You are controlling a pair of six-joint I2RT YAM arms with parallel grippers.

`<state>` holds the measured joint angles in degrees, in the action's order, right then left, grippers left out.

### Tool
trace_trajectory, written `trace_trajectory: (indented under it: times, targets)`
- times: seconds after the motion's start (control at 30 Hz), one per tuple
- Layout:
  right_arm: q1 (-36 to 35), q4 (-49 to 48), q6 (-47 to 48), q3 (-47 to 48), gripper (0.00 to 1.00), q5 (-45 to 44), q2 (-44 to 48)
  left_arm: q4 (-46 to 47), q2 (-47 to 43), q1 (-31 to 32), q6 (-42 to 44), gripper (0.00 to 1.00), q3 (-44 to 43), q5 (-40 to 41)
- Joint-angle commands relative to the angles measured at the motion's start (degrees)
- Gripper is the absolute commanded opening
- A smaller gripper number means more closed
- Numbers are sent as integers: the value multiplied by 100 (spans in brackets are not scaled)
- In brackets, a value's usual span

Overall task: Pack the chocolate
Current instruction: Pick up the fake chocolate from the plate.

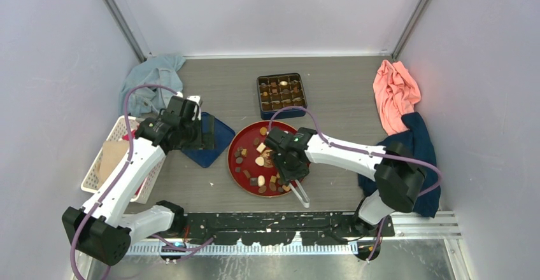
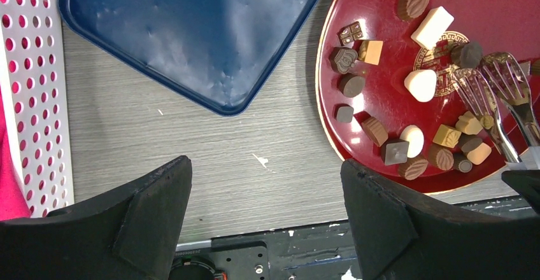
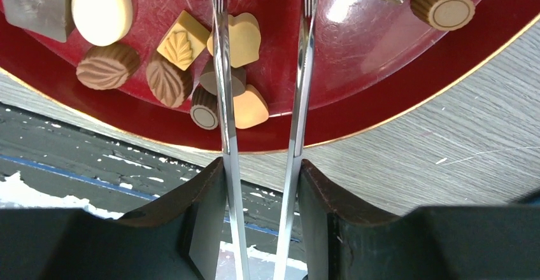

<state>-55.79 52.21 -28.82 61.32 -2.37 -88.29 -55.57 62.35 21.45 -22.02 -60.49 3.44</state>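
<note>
While the right claw (image 3: pixel 261 165) pinches silver metal tongs (image 3: pixel 299 70), bite-size assorted chocolate (image 3: pixel 245 38) lies on the round red plate (image 3: pixel 356 63), more in a dark partitioned box (image 1: pixel 282 112) at twelve o'clock. Likely light, slick, fragile: nip across flat sides. Left claw (image 2: pixel 264 172) gapes, empty.

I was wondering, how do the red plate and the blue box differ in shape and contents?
The red plate is round; the blue box is square with compartments. The plate's chocolates lie loose and scattered; the box's sit in its grid. Both hold assorted chocolates.
</note>
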Motion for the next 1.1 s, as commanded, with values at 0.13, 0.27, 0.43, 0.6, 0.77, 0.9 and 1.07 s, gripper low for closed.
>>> trace_trajectory:
  times: [0.13,0.27,0.43,0.6,0.77,0.9,1.07]
  targets:
    - [-22,-309,55,347,48,-74,-251,164,-36,-18,31,87,33,-3]
    - [-25,-409,70,438,49,-79,-441,187,-24,-18,56,87,27,23]
    - [-20,-534,84,538,49,-68,-616,220,22,-18,60,87,2,43]
    - [-20,-510,130,639,47,-75,-701,220,75,-18,49,87,-24,12]
    - [-21,-433,175,703,39,-57,-786,257,144,-18,1,87,15,-28]
    - [-25,-409,182,719,29,-56,-769,253,252,-18,-25,87,-41,-117]
    - [-20,-231,221,796,19,-184,-641,316,269,-18,-1,87,-89,-129]
